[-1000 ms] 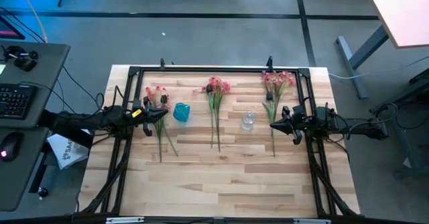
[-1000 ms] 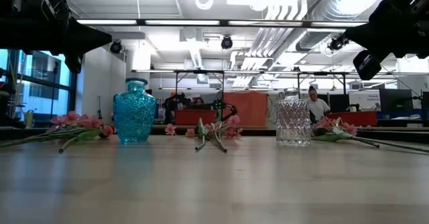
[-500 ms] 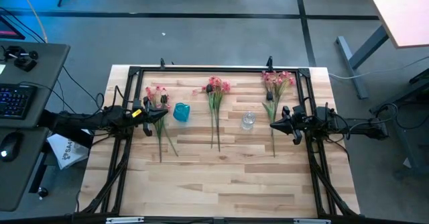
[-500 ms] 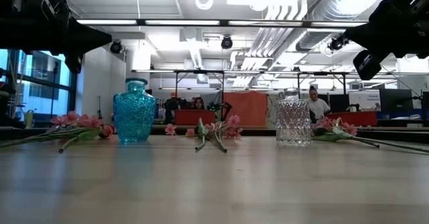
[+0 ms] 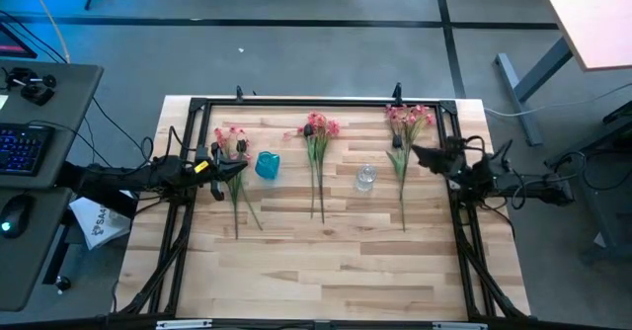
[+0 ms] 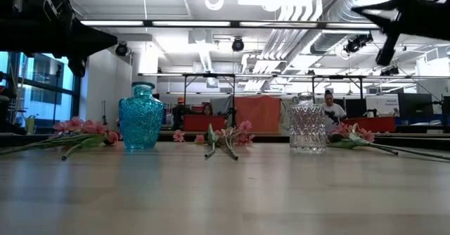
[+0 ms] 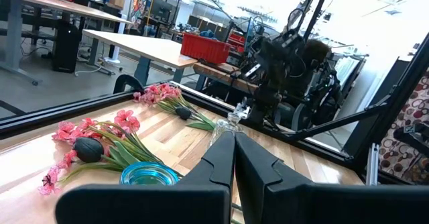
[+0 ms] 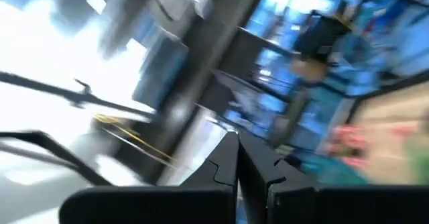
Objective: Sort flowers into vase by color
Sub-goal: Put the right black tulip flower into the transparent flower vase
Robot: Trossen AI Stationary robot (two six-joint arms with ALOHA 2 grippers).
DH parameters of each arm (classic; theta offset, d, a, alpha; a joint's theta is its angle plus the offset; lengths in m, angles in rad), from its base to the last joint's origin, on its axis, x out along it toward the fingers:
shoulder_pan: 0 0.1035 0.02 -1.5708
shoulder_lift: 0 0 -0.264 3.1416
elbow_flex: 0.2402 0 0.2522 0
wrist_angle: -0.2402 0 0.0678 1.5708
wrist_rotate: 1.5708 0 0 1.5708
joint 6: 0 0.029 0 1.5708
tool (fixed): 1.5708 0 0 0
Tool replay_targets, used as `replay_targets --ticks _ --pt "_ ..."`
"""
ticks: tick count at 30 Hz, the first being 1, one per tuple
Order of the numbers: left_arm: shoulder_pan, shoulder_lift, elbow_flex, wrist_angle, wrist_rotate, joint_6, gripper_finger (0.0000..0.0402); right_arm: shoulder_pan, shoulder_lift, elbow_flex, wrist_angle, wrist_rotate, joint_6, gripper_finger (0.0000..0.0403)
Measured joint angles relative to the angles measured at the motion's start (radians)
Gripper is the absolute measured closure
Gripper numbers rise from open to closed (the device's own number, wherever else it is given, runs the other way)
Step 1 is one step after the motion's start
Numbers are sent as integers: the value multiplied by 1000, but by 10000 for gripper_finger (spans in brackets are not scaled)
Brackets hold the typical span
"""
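From my station I see the light wooden slatted table [image 5: 326, 261] carrying three separate bunches of green-stemmed artificial flowers with pink blossoms. The left bunch [image 5: 235, 162] lies beside the blue patterned glass vase [image 5: 267, 165], on the side toward the left arm. The middle bunch [image 5: 317, 157] lies between the blue vase and the clear cut-glass vase [image 5: 365, 178], touching neither. The right bunch [image 5: 403, 147] lies just beyond the clear vase, toward the right arm. In the left wrist view I note a near-black tulip head [image 7: 88, 148] among the pink blossoms close to the blue vase's rim. Both vases stand upright and neither holds a flower.

The left gripper [image 5: 240, 169] hangs above the stems of the left bunch, its fingers pressed together and holding nothing; in the low view it is well above the table. The right gripper [image 5: 415, 152] is raised and angled toward the back of the table, near the right bunch, its fingers likewise together and empty. The right wrist view is too smeared to judge more.

People show in the room beyond the table.
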Motion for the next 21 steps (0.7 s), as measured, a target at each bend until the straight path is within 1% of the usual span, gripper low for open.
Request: replay_targets --ticks 1,3,5,7,9,11,13,17,21 --pt "0 0 0 0 0 0 401 0 23 14 26 -15 19 402" --pt "0 0 0 0 0 0 401 0 86 76 24 -65 -8 402" --pt "0 0 0 0 0 0 401 1 169 168 -69 -81 -73 402" --pt "0 0 0 0 0 0 401 1 263 274 -271 -81 -134 402" --pt "0 0 0 0 0 0 401 -2 367 395 -519 -70 -174 399" --pt "0 0 0 0 0 0 401 -15 470 502 -763 -41 -203 390" --pt "0 0 0 0 0 0 401 -39 568 584 -952 -28 -202 373" --pt "0 0 0 0 0 0 401 -119 728 672 -1180 -85 -144 321" --pt "0 0 0 0 0 0 401 -221 866 669 -1332 -207 -33 272"
